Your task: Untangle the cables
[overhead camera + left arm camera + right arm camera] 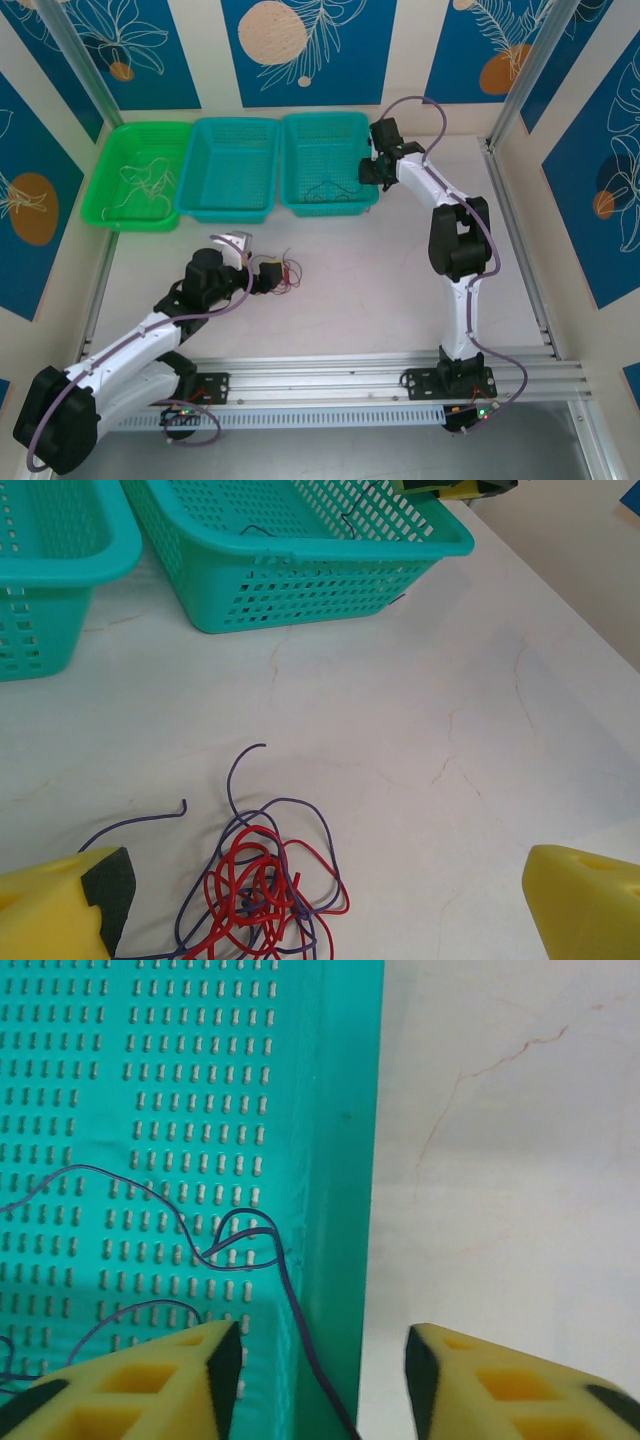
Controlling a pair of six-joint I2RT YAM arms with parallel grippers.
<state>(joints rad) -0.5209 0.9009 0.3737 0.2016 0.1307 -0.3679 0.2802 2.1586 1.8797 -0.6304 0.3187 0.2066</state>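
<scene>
Done: whitish cables (pixel 140 185) in green basket (pixel 145 127), 1 dark cable (pixel 212 1252) in teal basket (pixel 340 1160). To do: red-purple knot (pixel 265 890). Left gripper (pixel 325 890), right gripper (pixel 320 1360) spread apart, gripping nothing.

Wht/blk arms (pixel 120 350), lilac cables (pixel 421 99), yellow fingers (pixel 520 1390).

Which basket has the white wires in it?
The green basket, leftmost of the three: pale wires lie inside it. The right teal basket holds a dark wire instead.
</scene>
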